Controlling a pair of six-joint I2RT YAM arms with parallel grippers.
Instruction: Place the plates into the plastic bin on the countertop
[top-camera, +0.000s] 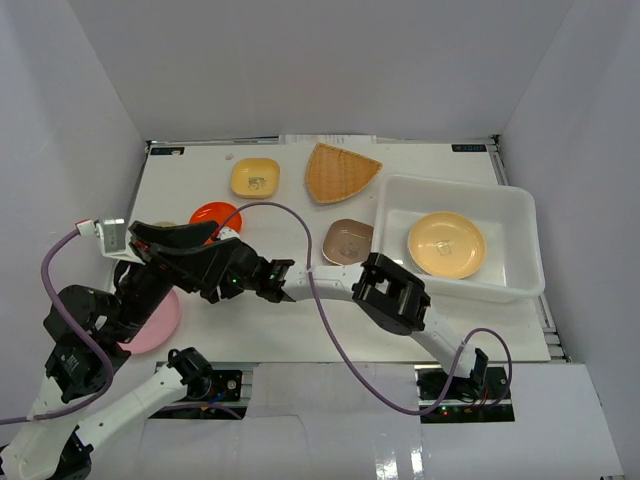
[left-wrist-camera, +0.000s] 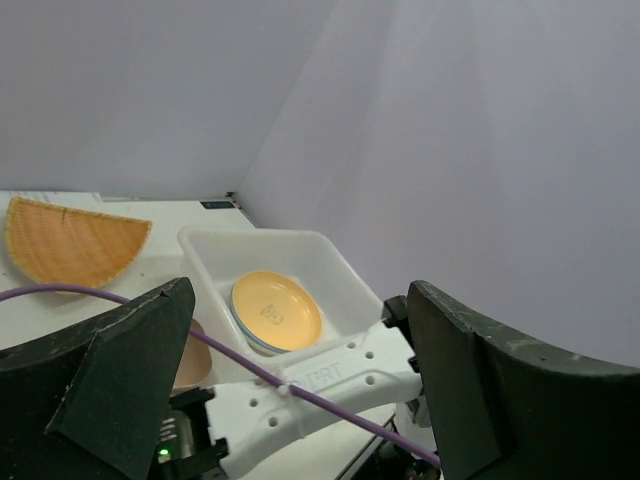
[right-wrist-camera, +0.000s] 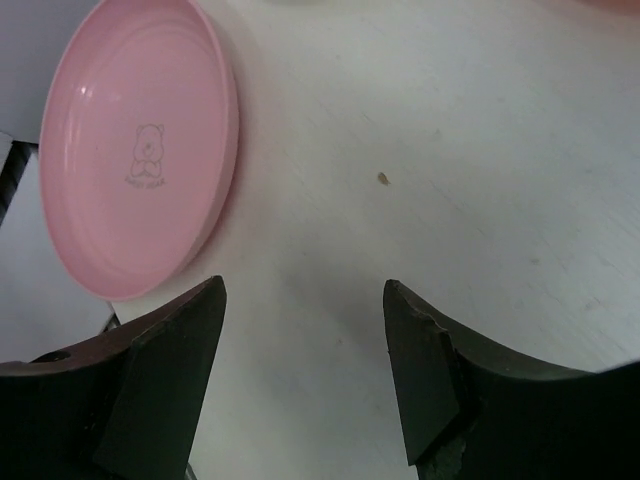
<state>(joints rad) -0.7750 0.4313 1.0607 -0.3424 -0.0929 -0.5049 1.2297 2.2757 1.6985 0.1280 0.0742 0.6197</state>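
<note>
The translucent plastic bin (top-camera: 515, 205) stands at the right of the countertop (top-camera: 290, 325) and holds a yellow-orange plate (top-camera: 446, 244) stacked on a blue-rimmed one (left-wrist-camera: 243, 335). A pink plate (top-camera: 155, 320) lies at the near left and shows in the right wrist view (right-wrist-camera: 140, 150). My right gripper (right-wrist-camera: 305, 290) is open and empty just above the bare countertop, with the pink plate ahead to its left. In the top view it is mostly hidden under the left arm. My left gripper (top-camera: 205, 252) is open, empty and raised, facing right toward the bin (left-wrist-camera: 330, 262).
A yellow rounded-square plate (top-camera: 256, 177), a woven fan plate (top-camera: 340, 172), an orange-red plate (top-camera: 213, 214) and a brown plate (top-camera: 348, 241) lie on the countertop. The right arm's white link (top-camera: 335, 288) and purple cable (top-camera: 330, 320) cross the middle. White walls enclose all.
</note>
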